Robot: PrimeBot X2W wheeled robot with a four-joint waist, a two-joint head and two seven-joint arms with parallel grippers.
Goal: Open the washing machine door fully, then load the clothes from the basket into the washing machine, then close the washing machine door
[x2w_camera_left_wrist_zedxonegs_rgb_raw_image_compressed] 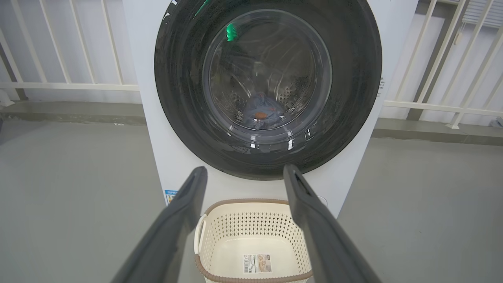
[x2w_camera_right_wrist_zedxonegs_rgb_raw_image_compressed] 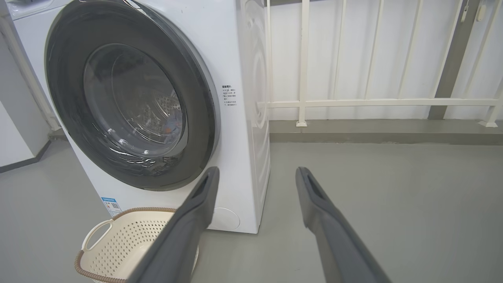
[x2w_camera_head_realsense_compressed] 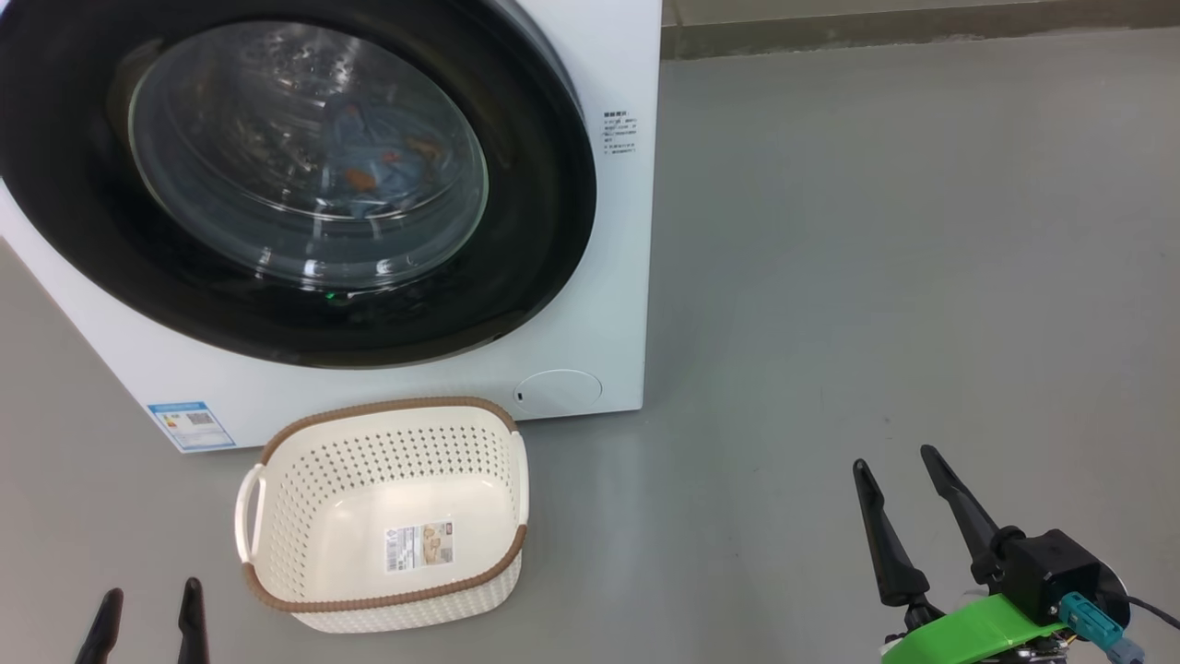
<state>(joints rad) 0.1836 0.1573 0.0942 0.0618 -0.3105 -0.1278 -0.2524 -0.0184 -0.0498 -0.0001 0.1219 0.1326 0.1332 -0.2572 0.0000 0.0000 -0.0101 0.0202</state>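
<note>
The washing machine [x2w_camera_head_realsense_compressed: 608, 304] [x2w_camera_right_wrist_zedxonegs_rgb_raw_image_compressed: 243, 165] stands on the floor with its round, black-rimmed door [x2w_camera_head_realsense_compressed: 516, 221] [x2w_camera_left_wrist_zedxonegs_rgb_raw_image_compressed: 353, 78] [x2w_camera_right_wrist_zedxonegs_rgb_raw_image_compressed: 196, 118] shut flat against the front. Through the glass I see the light blue clothes [x2w_camera_head_realsense_compressed: 378, 171] [x2w_camera_left_wrist_zedxonegs_rgb_raw_image_compressed: 261, 114] lying inside the drum. The cream basket [x2w_camera_head_realsense_compressed: 387, 512] [x2w_camera_left_wrist_zedxonegs_rgb_raw_image_compressed: 251, 239] [x2w_camera_right_wrist_zedxonegs_rgb_raw_image_compressed: 118, 243] sits on the floor just before the machine, with just a paper label on its floor. My left gripper [x2w_camera_head_realsense_compressed: 149, 595] [x2w_camera_left_wrist_zedxonegs_rgb_raw_image_compressed: 245, 173] is open at the lower left, near the basket. My right gripper [x2w_camera_head_realsense_compressed: 894, 461] [x2w_camera_right_wrist_zedxonegs_rgb_raw_image_compressed: 255, 173] is open over bare floor, right of the basket.
Grey floor [x2w_camera_head_realsense_compressed: 922, 231] stretches to the right of the machine. A white railing [x2w_camera_right_wrist_zedxonegs_rgb_raw_image_compressed: 373, 103] on a low kerb runs behind and beside it. A blue energy sticker [x2w_camera_head_realsense_compressed: 191, 425] and round filter cap [x2w_camera_head_realsense_compressed: 558, 390] mark the machine's lower front.
</note>
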